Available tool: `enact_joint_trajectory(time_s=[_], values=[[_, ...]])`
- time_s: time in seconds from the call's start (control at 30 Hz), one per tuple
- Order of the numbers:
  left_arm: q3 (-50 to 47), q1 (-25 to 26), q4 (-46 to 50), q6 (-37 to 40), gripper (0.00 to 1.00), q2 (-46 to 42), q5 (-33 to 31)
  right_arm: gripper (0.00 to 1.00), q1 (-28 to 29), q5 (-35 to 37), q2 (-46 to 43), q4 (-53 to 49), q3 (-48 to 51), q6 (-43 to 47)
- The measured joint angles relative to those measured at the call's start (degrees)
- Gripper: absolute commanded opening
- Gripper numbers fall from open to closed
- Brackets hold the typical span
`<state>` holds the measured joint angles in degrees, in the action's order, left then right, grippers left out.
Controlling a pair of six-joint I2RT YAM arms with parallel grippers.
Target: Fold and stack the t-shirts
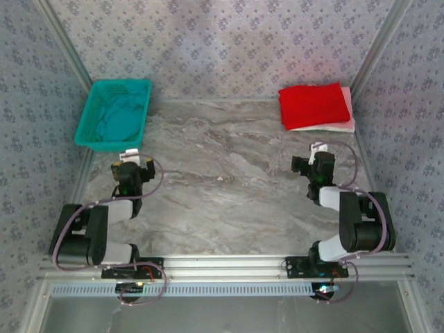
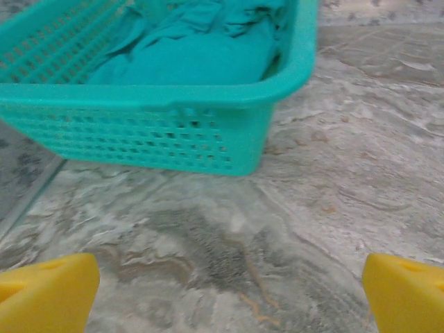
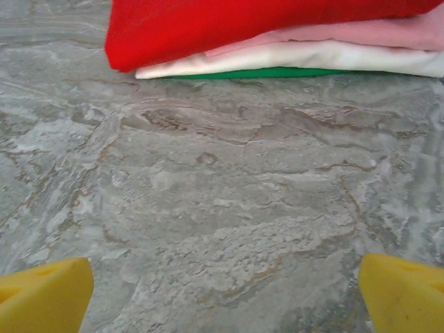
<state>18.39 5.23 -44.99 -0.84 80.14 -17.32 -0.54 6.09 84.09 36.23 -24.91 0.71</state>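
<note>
Left gripper [image 2: 222, 295] has its jaws wide apart with nothing between them, over the bare marble table [image 1: 229, 187] just in front of the teal mesh basket [image 2: 139, 132]. Teal t-shirt [image 2: 187, 59] lies crumpled inside it, far-left corner. Right gripper [image 3: 222, 295] is also spread wide and empty, facing the folded stack at far right: red t-shirt [image 3: 243, 28] on top, pink t-shirt [image 3: 374, 33] under it, white t-shirt [image 3: 312, 55] next, green layer [image 3: 277, 72] at the bottom.

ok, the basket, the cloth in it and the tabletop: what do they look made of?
Basket: teal moulded plastic, smooth with a slight sheen; rigid rim and regular mesh holes.
Teal t-shirt inside it: soft matte fabric, by its rumpled folds.
Tabletop: grey marble-look surface with veining; real stone or a printed laminate, cannot tell.
</note>
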Motion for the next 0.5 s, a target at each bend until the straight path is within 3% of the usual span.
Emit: enact_joint_trajectory(time_s=[0.1,0.2,0.5], values=[[-1.05,-0.79,-5.22,1.57,1.00,4.70,4.79,1.00,0.59,-1.42,1.27,7.85,4.55,0.76],[-1.22,-2.32,-6.73,2.32,1.00,6.73,9.31,1.00,0.15,-2.49,3.06,8.24,4.94,0.83],[4.33,-6.14,-3.39,-0.09,1.00,7.45,11.37,1.00,-0.94,-2.99,3.15,9.75,3.96,0.79]])
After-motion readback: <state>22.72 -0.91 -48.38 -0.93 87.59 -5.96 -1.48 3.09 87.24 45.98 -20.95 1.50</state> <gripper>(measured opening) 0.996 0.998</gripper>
